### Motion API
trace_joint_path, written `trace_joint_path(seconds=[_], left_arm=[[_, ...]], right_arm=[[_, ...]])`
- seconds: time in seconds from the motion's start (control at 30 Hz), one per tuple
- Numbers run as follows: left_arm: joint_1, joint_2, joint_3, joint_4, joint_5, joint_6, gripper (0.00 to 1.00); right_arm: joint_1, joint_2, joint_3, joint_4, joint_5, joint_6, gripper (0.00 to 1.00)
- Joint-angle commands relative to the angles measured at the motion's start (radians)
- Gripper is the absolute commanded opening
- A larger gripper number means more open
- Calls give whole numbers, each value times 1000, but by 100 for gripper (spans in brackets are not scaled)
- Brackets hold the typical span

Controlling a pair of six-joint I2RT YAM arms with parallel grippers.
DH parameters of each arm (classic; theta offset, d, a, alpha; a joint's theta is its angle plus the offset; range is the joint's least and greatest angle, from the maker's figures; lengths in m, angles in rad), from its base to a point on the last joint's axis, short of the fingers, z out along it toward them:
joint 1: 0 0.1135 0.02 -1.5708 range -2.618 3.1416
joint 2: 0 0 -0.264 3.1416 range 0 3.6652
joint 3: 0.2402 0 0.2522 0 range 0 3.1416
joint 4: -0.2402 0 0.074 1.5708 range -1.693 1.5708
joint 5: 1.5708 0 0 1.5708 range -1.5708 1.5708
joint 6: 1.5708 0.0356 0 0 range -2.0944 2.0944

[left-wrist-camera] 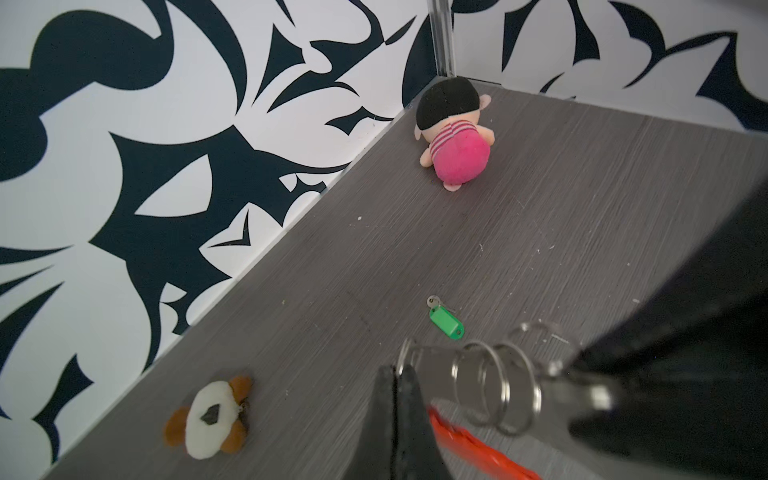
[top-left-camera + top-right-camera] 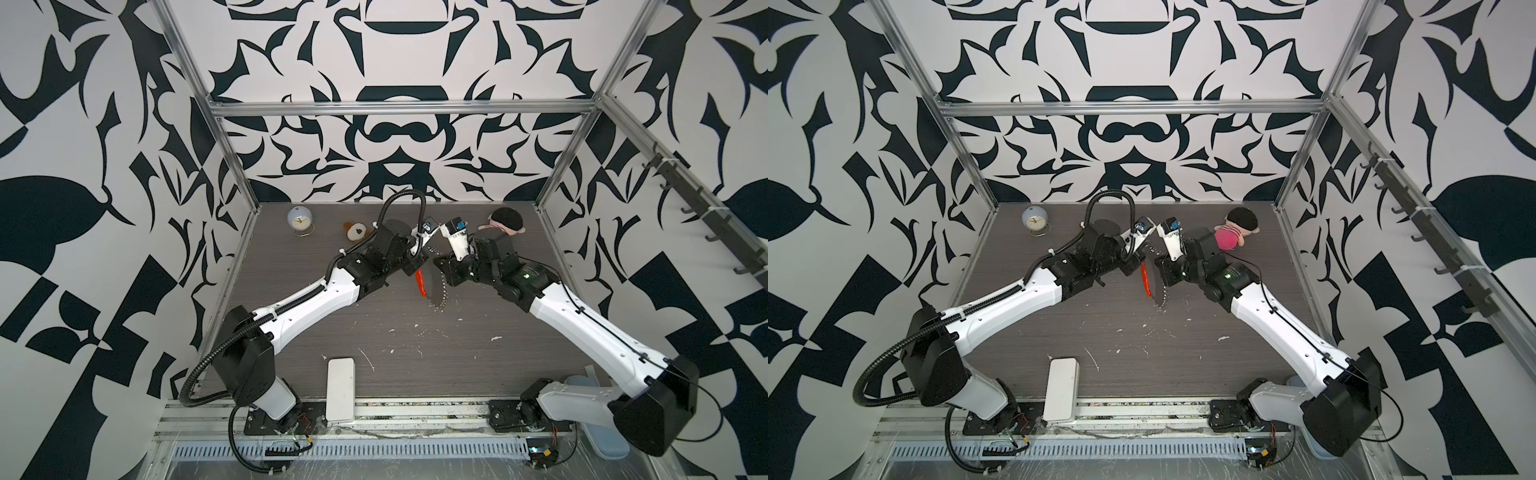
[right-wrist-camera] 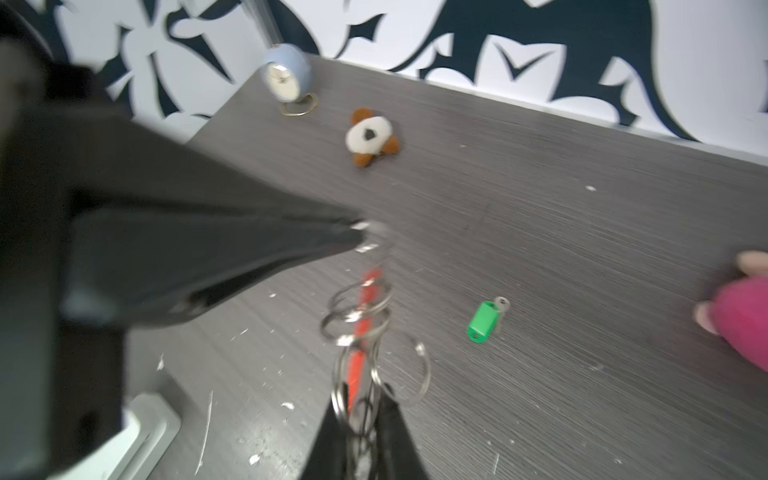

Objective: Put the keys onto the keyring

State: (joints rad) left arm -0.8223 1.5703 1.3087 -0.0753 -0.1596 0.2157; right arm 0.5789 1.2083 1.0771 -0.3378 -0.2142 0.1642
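Left gripper, from 8 o'clock, clamped keyring; right gripper, from 4 o'clock, jaws narrow around rings, grip unclear.

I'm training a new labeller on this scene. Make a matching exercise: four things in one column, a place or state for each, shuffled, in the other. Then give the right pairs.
Things:
1. green key
2. keyring
3. clock
4. pink doll

Places or states:
A. pinched in the left gripper
B. at the far right corner of the table
C. lying loose on the table, nothing touching it
D. standing at the far left corner of the table

Pairs: 1-C, 2-A, 3-D, 4-B
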Motion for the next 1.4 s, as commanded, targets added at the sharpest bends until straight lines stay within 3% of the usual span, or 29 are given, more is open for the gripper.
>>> trace_joint_path(seconds=[0.0, 0.13, 0.37, 0.5, 0.67, 0.9, 1.37], left_arm=[[12, -14, -29, 141, -7, -140, 0], [12, -26, -53, 190, 62, -163, 0], [12, -69, -120, 270, 196, -163, 0], [16, -97, -171, 336, 252, -162, 0], [16, -118, -204, 394, 284, -194, 0], [16, -130, -309, 659, 361, -314, 0], [42, -104, -345, 904, 537, -483, 0]], right_arm=[[31, -78, -15, 110, -107, 12, 26], [29, -131, -31, 82, -40, -7, 33], [-54, -198, -29, 37, 47, 20, 34], [-130, -209, -32, 66, 4, 72, 34], [-149, -177, -17, 88, -23, 123, 34], [-149, -132, -68, 183, -99, 208, 34], [-152, -148, -34, 204, -236, 91, 25]])
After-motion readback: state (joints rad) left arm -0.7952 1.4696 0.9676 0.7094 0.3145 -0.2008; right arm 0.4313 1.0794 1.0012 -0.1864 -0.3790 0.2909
